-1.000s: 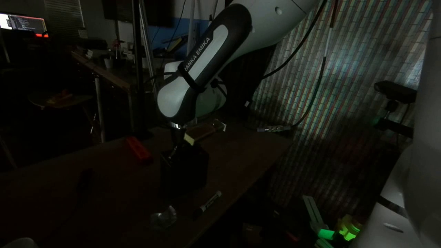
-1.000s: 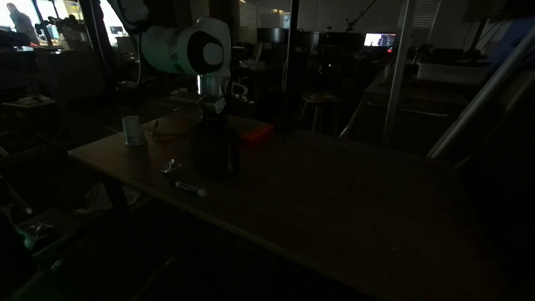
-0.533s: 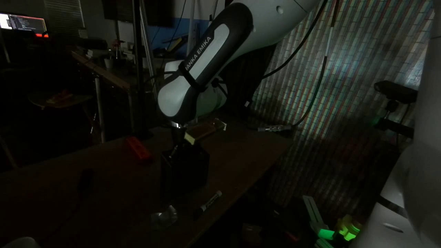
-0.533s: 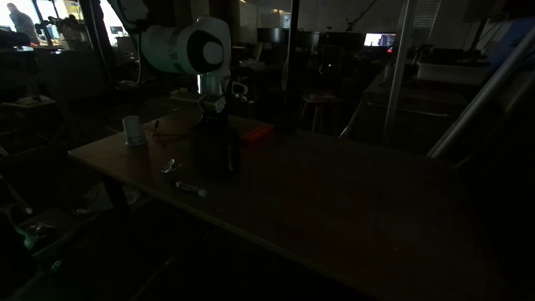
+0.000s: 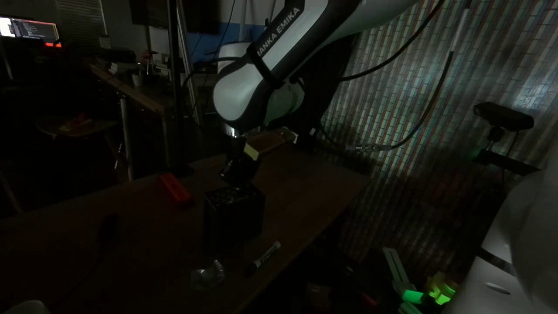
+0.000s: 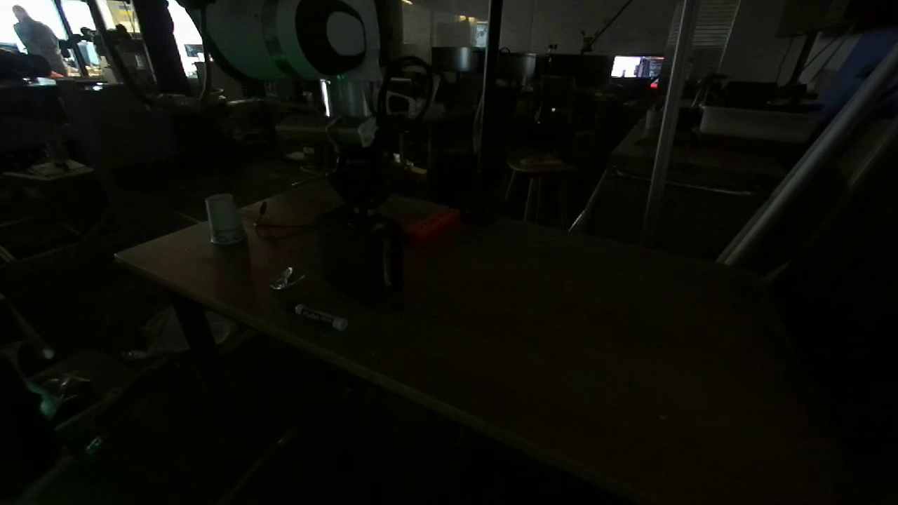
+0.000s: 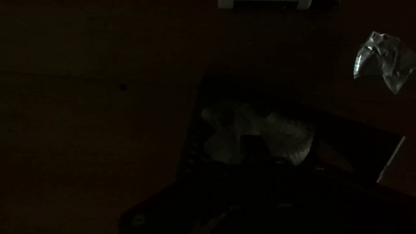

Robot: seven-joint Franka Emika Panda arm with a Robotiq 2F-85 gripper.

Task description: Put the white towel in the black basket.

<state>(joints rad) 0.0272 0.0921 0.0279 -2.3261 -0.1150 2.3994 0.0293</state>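
Observation:
The black basket (image 5: pixel 233 222) stands on the table in both exterior views (image 6: pixel 361 259). The wrist view is very dark; it shows the white towel (image 7: pixel 289 136) crumpled within the basket's outline (image 7: pixel 373 139), around my fingertips. My gripper (image 5: pixel 239 184) points down just above the basket's opening, as also seen in an exterior view (image 6: pixel 361 205). In the wrist view my fingertips (image 7: pixel 255 143) look together as one dark block in front of the towel. Whether cloth is pinched between them cannot be told. A grey patterned surface shows at the basket's top in an exterior view.
A marker (image 5: pixel 266 254) and a clear plastic wrapper (image 5: pixel 207 274) lie near the basket. A red block (image 5: pixel 174 189) lies behind it. A white cup (image 6: pixel 224 219) stands near a table corner. A flat box (image 5: pixel 272 139) is mounted on the gripper.
My gripper has risen out of the basket to just above its opening, with the whole arm lifting. The basket, marker, wrapper and red block have not moved.

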